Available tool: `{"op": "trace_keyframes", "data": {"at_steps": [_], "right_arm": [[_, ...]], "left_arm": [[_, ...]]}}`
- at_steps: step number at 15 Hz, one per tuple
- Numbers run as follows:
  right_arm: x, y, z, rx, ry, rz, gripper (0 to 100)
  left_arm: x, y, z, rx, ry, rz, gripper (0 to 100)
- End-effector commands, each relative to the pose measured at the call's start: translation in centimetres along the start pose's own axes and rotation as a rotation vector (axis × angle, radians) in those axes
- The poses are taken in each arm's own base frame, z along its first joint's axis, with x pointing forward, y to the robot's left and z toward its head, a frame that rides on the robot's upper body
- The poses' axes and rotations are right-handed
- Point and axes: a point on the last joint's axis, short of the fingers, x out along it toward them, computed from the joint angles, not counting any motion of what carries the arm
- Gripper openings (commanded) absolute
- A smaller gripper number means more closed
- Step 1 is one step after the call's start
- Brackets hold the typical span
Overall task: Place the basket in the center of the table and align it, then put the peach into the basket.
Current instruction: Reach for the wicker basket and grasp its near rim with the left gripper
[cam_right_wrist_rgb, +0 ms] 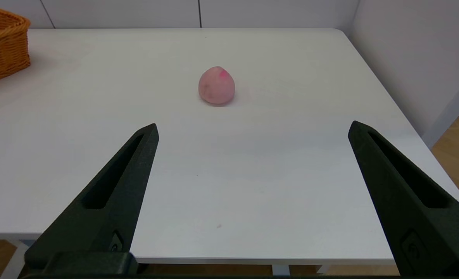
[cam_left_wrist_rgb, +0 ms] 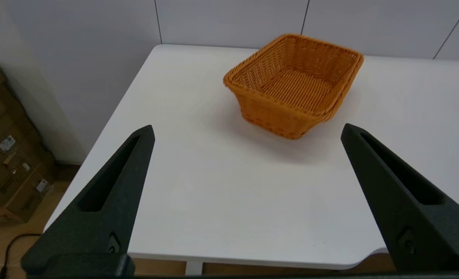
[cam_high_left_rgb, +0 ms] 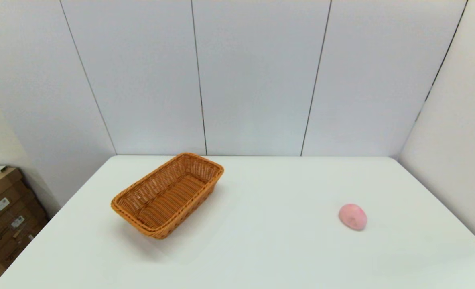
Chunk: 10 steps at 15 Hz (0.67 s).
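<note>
Nearest the robot, both arms were held back at the table's point(cam_high_left_rgb: 261, 257) near edge, out of the head view. The left gripper point(cam_left_wrist_rgb: 247, 131) had its fingers spread wide, holding nothing, and faced the basket point(cam_high_left_rgb: 168, 194); the right gripper point(cam_right_wrist_rgb: 252, 130) was equally wide apart and empty, and faced the peach point(cam_high_left_rgb: 353, 216).

Farther in, the peach lay alone on the right side, well apart from the basket. The basket sat left of centre and toward the far side, skewed to the table's edges, empty.

The main risk looked to be the basket: its flared woven sides and braided rim gave little flat purchase, so a pinch on one wall could tip it or drag it further askew instead of squaring it. The peach, being round, could roll away from a nudging fingertip, possibly toward the right edge.
</note>
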Motion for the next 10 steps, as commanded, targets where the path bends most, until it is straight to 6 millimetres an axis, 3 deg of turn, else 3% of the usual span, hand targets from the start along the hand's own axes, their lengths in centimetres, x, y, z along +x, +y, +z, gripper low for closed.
{"op": "trace_keyframes", "data": {"at_steps": [1, 4, 6, 7, 10], "right_arm": [[0.0, 0.0, 0.0, -0.001, 0.002, 0.001, 100], [0.0, 0.0, 0.0, -0.001, 0.004, 0.000, 100], [0.0, 0.0, 0.0, -0.003, 0.005, 0.000, 100], [0.0, 0.0, 0.0, -0.003, 0.005, 0.001, 100], [0.0, 0.0, 0.0, -0.003, 0.005, 0.000, 100]], "left_arm": [[9.3, -1.1, 11.2, -0.178, 0.284, 0.034, 100], [17.2, -1.7, 12.4, -0.335, 0.506, 0.099, 100], [20.6, -2.9, 11.6, -0.405, 0.622, 0.134, 100], [23.2, -4.6, 9.9, -0.439, 0.707, 0.189, 100], [27.8, -7.3, 6.3, -0.522, 0.852, 0.317, 100]]}}
